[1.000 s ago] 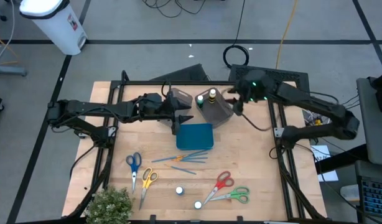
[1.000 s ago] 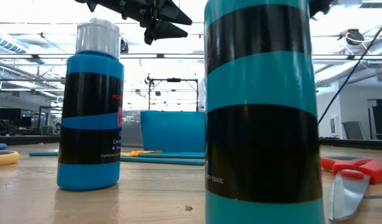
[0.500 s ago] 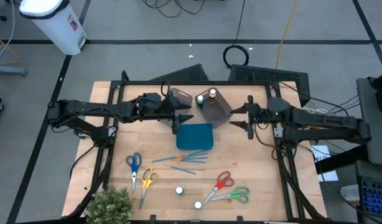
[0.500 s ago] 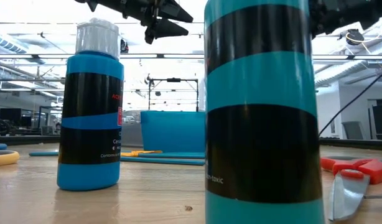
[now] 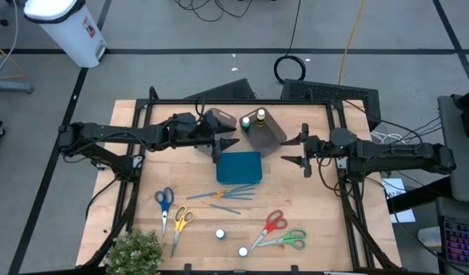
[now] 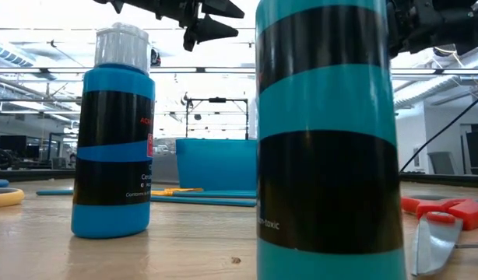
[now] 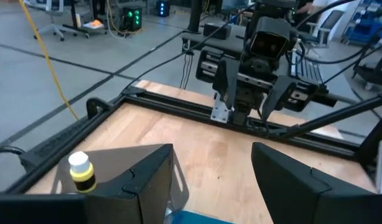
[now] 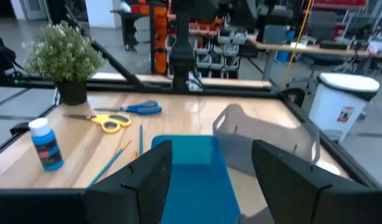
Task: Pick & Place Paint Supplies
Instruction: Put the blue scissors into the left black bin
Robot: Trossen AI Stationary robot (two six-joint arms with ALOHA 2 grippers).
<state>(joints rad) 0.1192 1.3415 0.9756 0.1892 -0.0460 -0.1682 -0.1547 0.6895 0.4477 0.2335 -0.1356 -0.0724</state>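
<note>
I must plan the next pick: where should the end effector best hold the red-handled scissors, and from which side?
Probably from straight above, across the closed blades just below the pivot of the red-handled scissors: they lie flat, and the green-handled scissors crowd the blade tips.

Bright even overhead light, soft shadows (low view's nearest bottle (image 6: 325, 132) blurred)

Teal tray (image 8: 194, 165) ahead, grey bin (image 8: 265, 140) beside it — scissors (image 8: 116, 115), blue bottle (image 8: 45, 146), plant (image 8: 65, 62) (potted).

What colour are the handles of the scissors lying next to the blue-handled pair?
Yellow. The yellow-handled scissors show best in the high view, just beside the blue-handled scissors.
</note>
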